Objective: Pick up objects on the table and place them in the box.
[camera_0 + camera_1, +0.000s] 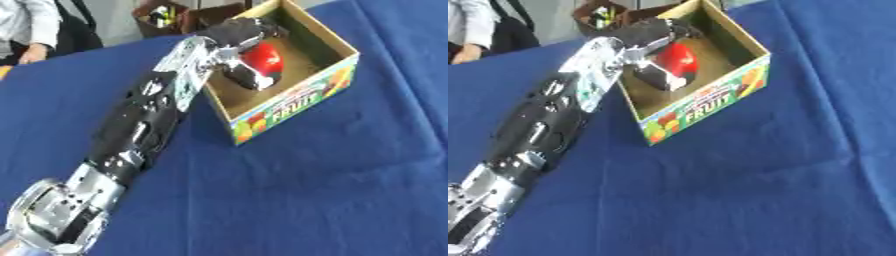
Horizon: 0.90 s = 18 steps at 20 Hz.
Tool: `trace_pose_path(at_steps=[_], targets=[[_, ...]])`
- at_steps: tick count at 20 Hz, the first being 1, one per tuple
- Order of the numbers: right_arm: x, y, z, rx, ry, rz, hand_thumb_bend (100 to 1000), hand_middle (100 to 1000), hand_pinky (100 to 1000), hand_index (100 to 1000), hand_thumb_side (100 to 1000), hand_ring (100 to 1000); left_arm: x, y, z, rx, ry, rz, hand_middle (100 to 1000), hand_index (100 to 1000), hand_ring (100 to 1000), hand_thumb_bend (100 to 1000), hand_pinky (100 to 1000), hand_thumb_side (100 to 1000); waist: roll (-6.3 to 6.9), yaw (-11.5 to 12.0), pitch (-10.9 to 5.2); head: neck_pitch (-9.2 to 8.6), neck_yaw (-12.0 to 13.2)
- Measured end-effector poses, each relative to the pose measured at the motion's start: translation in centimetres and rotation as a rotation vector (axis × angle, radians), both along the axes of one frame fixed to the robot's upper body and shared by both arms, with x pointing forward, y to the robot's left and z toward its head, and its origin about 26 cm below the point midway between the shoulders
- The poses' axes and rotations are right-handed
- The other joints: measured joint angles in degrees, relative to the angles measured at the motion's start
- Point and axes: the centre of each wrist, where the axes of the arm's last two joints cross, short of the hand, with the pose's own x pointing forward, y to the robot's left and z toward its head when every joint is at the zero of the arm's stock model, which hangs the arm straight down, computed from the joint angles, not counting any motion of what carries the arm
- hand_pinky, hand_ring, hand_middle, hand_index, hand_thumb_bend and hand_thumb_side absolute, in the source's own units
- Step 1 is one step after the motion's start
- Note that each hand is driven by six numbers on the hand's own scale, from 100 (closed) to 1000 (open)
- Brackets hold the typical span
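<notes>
The left hand (243,55) was observed reaching over the near-left wall of the box (302,97), which stood on the blue table (332,190). Its fingers were curled around a red apple (265,57) (round, glossy), which was held inside the box, above the brown floor. The left arm (144,120) extended diagonally from the lower left corner of the view up to the box. The box front bore fruit pictures and the word FRUIT. The right hand appeared in neither view.
</notes>
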Motion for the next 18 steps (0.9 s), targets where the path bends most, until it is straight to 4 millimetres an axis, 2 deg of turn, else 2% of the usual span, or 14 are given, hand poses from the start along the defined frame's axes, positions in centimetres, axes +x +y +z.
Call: trace_pose_path(at_steps=[3,4,6,7,10,12,15,17,18], targets=[[0.0,0.0,0.0,0.001,0.000,-0.001,142,498,688,705,625,735,0.0,0.2,-0.3,0.017,-0.011,-0.001,835,963,697,407,504,717,-0.01,0.0,0.00,0.01,-0.1],[0.0,0.0,0.0,0.002,0.000,-0.001,142,498,688,705,625,735,0.0,0.2,-0.3,0.023,-0.017,-0.001,855,973,773,445,638,788,-0.02,0.1,0.00,0.01,-0.1],[0.0,0.0,0.0,0.002,0.000,-0.001,143,498,688,705,626,735,0.0,0.2,-0.3,0.032,-0.024,-0.002,873,989,869,530,885,897,-0.08,0.1,0.00,0.02,-0.2],[0.0,0.0,0.0,0.002,0.000,-0.001,142,498,688,705,625,735,0.0,0.2,-0.3,0.035,-0.029,-0.004,869,989,879,526,922,900,-0.17,0.2,0.00,0.03,-0.2],[0.0,0.0,0.0,0.003,0.001,0.000,143,499,687,705,626,735,-0.3,0.2,0.3,0.019,-0.078,-0.012,859,986,860,470,886,866,-0.50,0.5,-0.03,0.09,-0.3],[0.0,0.0,-0.1,0.004,0.004,-0.002,144,499,686,705,626,735,-0.7,0.1,1.1,-0.018,-0.139,-0.010,839,974,820,440,805,818,-0.69,0.8,-0.14,0.27,-0.4],[0.0,-0.2,-0.3,0.009,0.011,-0.010,142,499,686,705,625,735,-1.8,0.5,3.4,-0.086,-0.270,-0.003,812,945,791,384,752,742,-0.77,1.7,-0.66,0.63,-0.8],[0.0,-0.4,-0.5,0.011,0.020,-0.016,140,499,686,705,625,735,-3.1,1.0,5.0,-0.127,-0.363,-0.003,798,935,777,369,733,735,-0.84,2.3,-1.06,1.04,-1.2],[0.0,-0.4,-0.6,0.013,0.023,-0.019,139,499,686,705,624,735,-3.8,1.2,5.8,-0.143,-0.404,-0.008,779,920,758,317,701,695,-0.94,2.7,-1.21,1.14,-1.3]])
